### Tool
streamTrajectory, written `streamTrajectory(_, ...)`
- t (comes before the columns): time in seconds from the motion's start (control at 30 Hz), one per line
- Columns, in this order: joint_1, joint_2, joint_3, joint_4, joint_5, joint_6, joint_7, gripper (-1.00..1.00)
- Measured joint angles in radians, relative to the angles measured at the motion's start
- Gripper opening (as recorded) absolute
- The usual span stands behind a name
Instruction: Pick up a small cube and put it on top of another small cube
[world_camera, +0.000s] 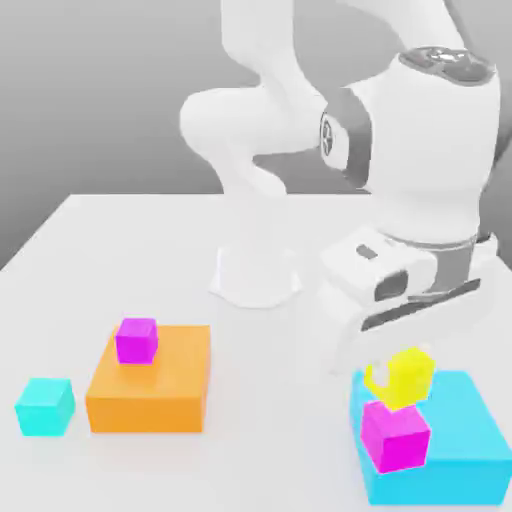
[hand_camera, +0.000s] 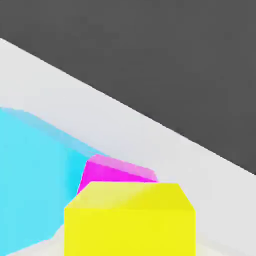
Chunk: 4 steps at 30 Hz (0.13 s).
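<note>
Apparently gripping the tilted yellow cube (world_camera: 402, 378) just above the magenta cube (world_camera: 394, 436), the gripper (world_camera: 405, 352) is risking an off-centre, toppling release.

Simulated lab-style tabletop bench, rendered: flat matte white table (world_camera: 120, 250) against blank grey backdrop, glossy white robot arm (world_camera: 300, 110) bolted at table's 12 o'clock edge. Plain untextured toy blocks scattered about — flat orange block (world_camera: 160, 395) at 7 o'clock, flat cyan block (world_camera: 460, 450) at 5 o'clock.
</note>
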Motion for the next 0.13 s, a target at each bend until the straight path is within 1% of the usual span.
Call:
streamTrajectory(0.03,0.001,0.017,-0.001,-0.006,-0.005,0.023,0.002,1.00)
streamTrajectory(0.13,0.001,0.017,-0.001,-0.006,-0.005,0.023,0.002,1.00)
